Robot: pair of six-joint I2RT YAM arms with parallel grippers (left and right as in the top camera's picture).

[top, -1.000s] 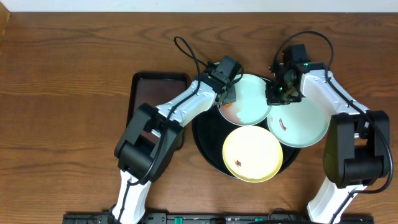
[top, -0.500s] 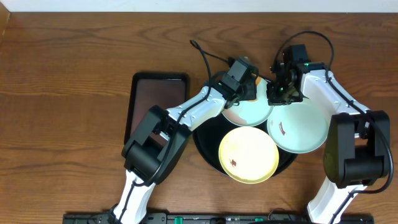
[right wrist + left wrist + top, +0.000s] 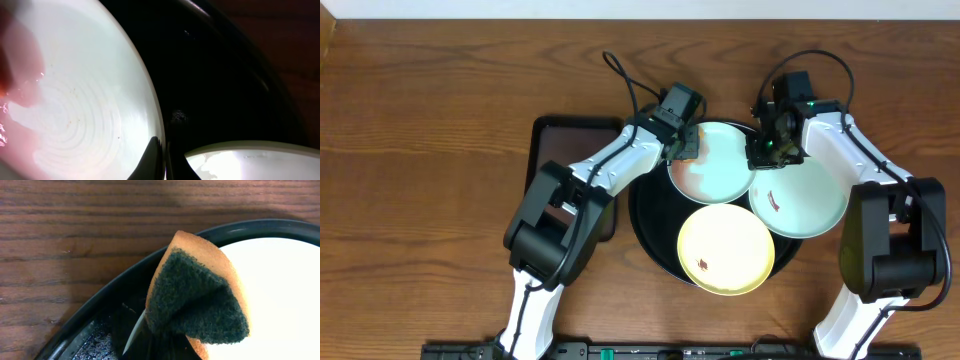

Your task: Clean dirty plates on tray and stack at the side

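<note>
Three plates lie on the round black tray [image 3: 655, 215]. A mint plate [image 3: 720, 165] with a reddish smear sits at the back, a second mint plate [image 3: 805, 200] overhangs the right rim, and a pale yellow plate [image 3: 725, 248] with a dark smudge is in front. My left gripper [image 3: 682, 140] is shut on an orange sponge with a dark green scrub face [image 3: 200, 300], held at the back plate's left rim [image 3: 280, 295]. My right gripper [image 3: 161, 159] is shut on the right rim of that back plate [image 3: 75, 100], next to the second mint plate [image 3: 250, 160].
A smaller rectangular dark brown tray [image 3: 570, 160] lies left of the black tray, partly under my left arm. Brown wood tabletop [image 3: 430, 150] surrounds everything. Cables loop above both wrists.
My left gripper swept the sponge right across the back mint plate, then returned to its left rim. The yellow plate shifted slightly left, then returned. My right gripper stayed put.
</note>
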